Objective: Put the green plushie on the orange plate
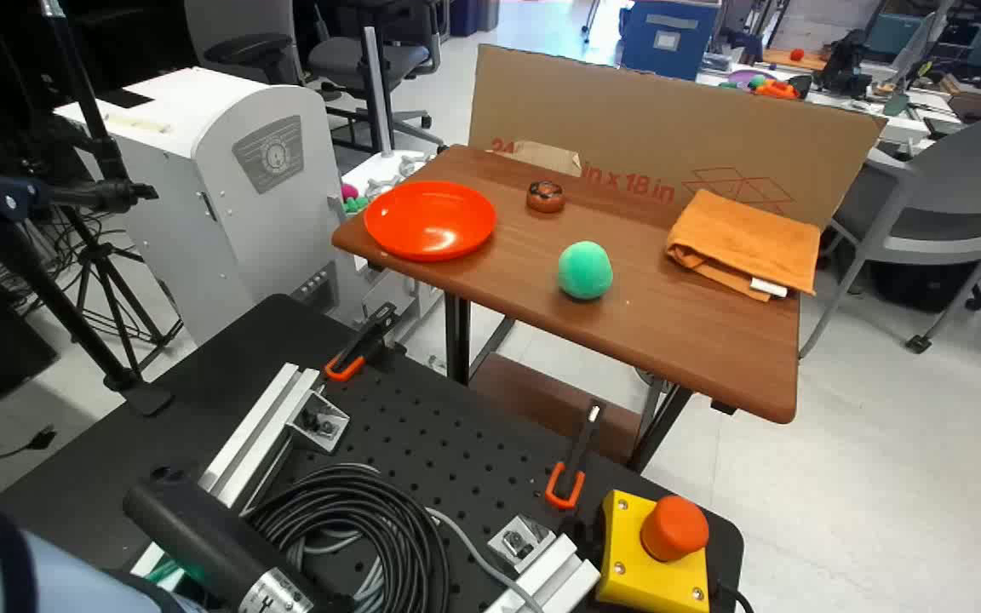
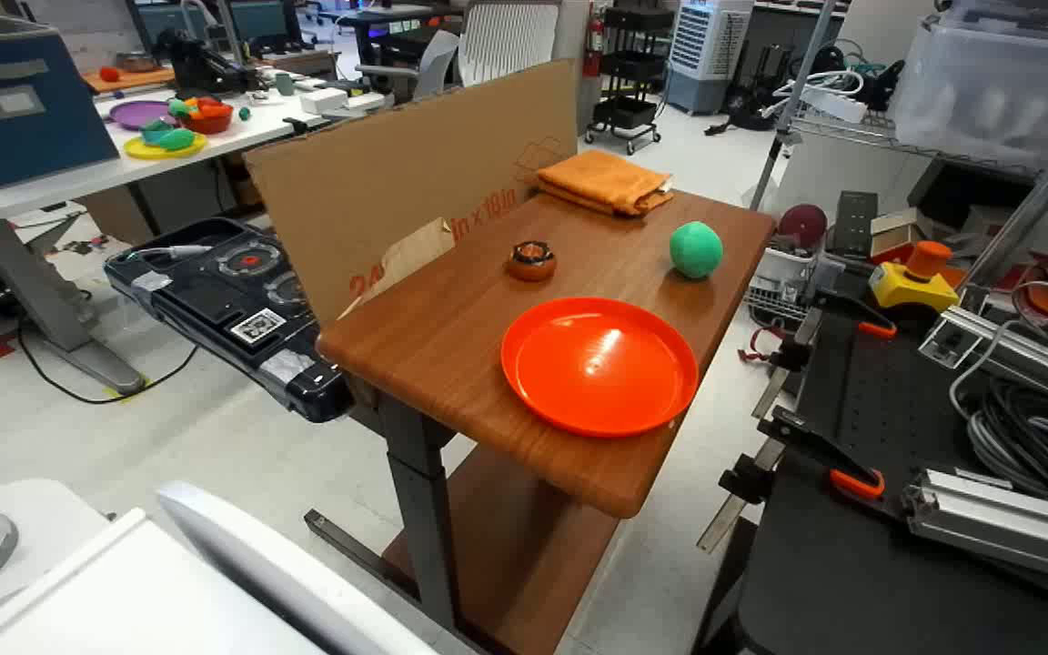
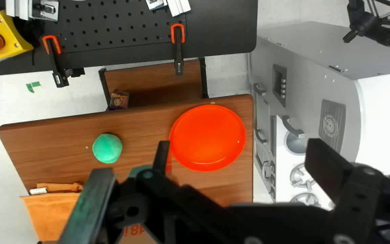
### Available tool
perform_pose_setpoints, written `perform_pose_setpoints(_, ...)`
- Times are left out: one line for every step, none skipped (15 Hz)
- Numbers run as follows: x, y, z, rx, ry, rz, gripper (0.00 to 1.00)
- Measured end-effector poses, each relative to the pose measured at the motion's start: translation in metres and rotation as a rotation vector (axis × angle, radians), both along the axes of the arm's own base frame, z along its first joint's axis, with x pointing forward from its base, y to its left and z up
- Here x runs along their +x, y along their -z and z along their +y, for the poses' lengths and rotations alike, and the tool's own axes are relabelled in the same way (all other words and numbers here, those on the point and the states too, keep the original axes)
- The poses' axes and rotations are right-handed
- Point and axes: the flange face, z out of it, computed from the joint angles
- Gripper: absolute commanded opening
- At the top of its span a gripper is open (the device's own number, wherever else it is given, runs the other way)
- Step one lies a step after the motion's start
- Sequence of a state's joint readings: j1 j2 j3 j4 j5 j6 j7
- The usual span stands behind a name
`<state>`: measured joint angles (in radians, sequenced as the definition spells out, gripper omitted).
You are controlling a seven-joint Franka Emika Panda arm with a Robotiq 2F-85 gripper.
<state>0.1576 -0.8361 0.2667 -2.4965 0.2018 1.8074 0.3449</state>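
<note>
The green plushie point(image 1: 585, 271) rests on the brown wooden table, near the edge facing the black bench. It also shows in an exterior view point(image 2: 696, 250) and in the wrist view point(image 3: 107, 148). The orange plate point(image 1: 430, 220) lies bare at one end of the table, apart from the plushie; it also shows in an exterior view point(image 2: 599, 368) and in the wrist view point(image 3: 207, 135). My gripper point(image 3: 239, 145) is open, with nothing between its fingers. It hangs above the scene, with the plushie left of both fingers in the wrist view. The exterior views do not show the gripper.
A small round brown object point(image 1: 545, 197) stands on the table behind the plate and plushie. An orange folded cloth point(image 1: 746, 243) lies at the far end. A tall cardboard sheet point(image 2: 433, 173) stands along the back edge. A black bench point(image 3: 113, 34) with clamps faces the table.
</note>
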Motion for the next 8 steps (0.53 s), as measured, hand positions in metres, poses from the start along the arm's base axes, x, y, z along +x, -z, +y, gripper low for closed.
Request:
perform_pose_setpoints(0.0000,-0.0001,0.0000,0.000,0.000,0.000,1.00)
perform_pose_setpoints(0.0000,-0.0001,0.0000,0.000,0.000,0.000,1.00)
perform_pose_setpoints(0.0000,-0.0001,0.0000,0.000,0.000,0.000,1.00)
perform_pose_setpoints(0.0000,-0.0001,0.0000,0.000,0.000,0.000,1.00)
perform_pose_setpoints(0.0000,-0.0001,0.0000,0.000,0.000,0.000,1.00)
perform_pose_setpoints(0.0002,0.0000,-0.0002,0.000,0.001,0.000,1.00)
perform_pose_setpoints(0.0011,0.0002,-0.0015,0.000,0.003,0.000,1.00)
perform_pose_setpoints(0.0037,0.0006,-0.0050,-0.004,0.009,-0.002,1.00)
